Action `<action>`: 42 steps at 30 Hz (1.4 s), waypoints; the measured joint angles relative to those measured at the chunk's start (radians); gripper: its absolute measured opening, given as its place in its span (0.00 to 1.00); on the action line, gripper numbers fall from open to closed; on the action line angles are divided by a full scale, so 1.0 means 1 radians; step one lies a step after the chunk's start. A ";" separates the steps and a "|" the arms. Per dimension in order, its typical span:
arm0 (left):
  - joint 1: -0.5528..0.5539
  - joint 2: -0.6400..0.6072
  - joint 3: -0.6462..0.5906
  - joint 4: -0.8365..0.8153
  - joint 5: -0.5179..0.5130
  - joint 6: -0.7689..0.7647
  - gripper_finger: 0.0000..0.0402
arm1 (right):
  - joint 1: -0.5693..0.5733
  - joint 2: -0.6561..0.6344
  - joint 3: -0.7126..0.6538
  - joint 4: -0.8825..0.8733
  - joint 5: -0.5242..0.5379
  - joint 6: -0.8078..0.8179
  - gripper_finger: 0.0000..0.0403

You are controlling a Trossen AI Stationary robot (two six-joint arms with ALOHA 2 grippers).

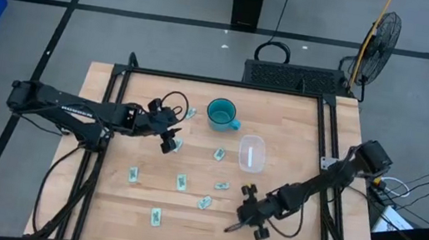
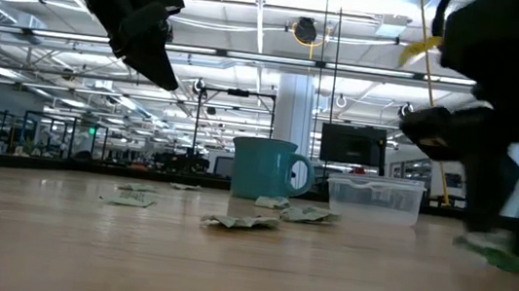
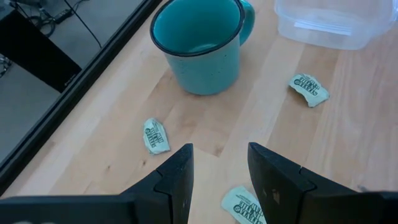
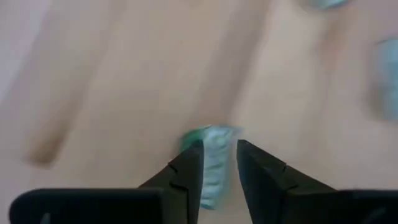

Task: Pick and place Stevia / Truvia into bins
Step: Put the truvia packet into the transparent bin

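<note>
Spanning the wooden table (image 1: 110,206), the waiting left gripper (image 3: 219,180) hovers part-open and empty at nine o'clock while the right gripper (image 4: 219,163), at five o'clock from the clear bin (image 1: 252,152), narrows around a Stevia packet (image 4: 214,163), apparently to lift it.

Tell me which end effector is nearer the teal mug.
Left. The left end effector hangs just beside the teal enamel mug, toward the left side of the wooden table. The right end effector is well away, low near the front edge.
</note>
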 joint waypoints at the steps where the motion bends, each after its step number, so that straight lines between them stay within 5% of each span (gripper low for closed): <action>1: 0.000 0.000 0.000 0.001 0.000 0.000 0.40 | -0.011 -0.025 0.001 -0.033 0.028 -0.012 0.22; 8: 0.000 0.000 0.000 0.026 -0.001 0.031 0.40 | -0.121 -0.262 0.001 -0.259 0.232 -0.100 0.22; 14: 0.000 0.000 0.000 0.044 0.000 0.034 0.40 | -0.162 -0.365 -0.080 -0.074 -0.054 0.053 0.24; 20: 0.000 0.000 0.000 0.043 0.001 0.003 0.40 | -0.106 -0.234 -0.210 0.170 -0.091 0.023 0.36; 29: 0.000 0.000 0.000 0.049 0.006 -0.015 0.40 | -0.006 -0.078 -0.223 0.345 -0.092 0.032 0.54; 35: 0.000 0.000 0.000 0.049 0.008 -0.011 0.40 | 0.041 0.010 -0.218 0.375 0.049 -0.015 0.57; 42: 0.000 0.000 0.000 0.049 0.009 -0.010 0.40 | 0.068 0.071 -0.224 0.384 0.097 0.078 0.53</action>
